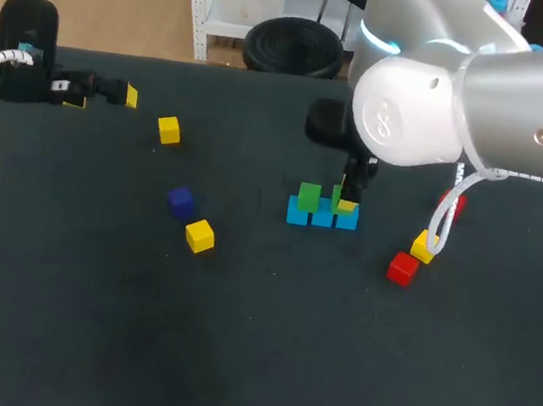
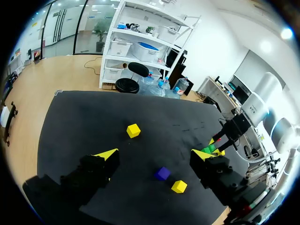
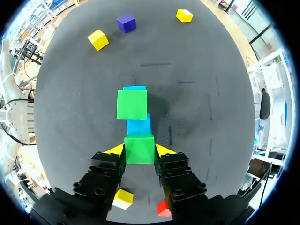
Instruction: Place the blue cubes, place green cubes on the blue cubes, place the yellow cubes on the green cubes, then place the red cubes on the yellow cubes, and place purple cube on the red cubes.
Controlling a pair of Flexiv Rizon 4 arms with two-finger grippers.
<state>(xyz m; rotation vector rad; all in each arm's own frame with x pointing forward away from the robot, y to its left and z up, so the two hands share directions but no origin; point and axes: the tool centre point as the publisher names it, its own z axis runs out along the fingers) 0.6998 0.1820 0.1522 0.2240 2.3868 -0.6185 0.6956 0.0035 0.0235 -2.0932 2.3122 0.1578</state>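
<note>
Three blue cubes (image 1: 322,216) stand in a row at mid-table. One green cube (image 1: 308,196) rests across the left and middle ones. My right gripper (image 1: 345,202) is shut on a second green cube (image 3: 139,148), held just over the right end of the row; past the fingers show a blue cube (image 3: 138,125) and the placed green cube (image 3: 132,104). My left gripper (image 2: 154,157) is open and empty at the table's far left (image 1: 106,93). Loose on the table are yellow cubes (image 1: 168,129) (image 1: 199,236) (image 1: 423,246), red cubes (image 1: 402,268) (image 1: 451,205) and a purple cube (image 1: 181,200).
The black table (image 1: 231,358) has open room across its front half. The purple cube (image 2: 162,173) and two yellow cubes (image 2: 133,130) (image 2: 178,186) lie between my left gripper and the row.
</note>
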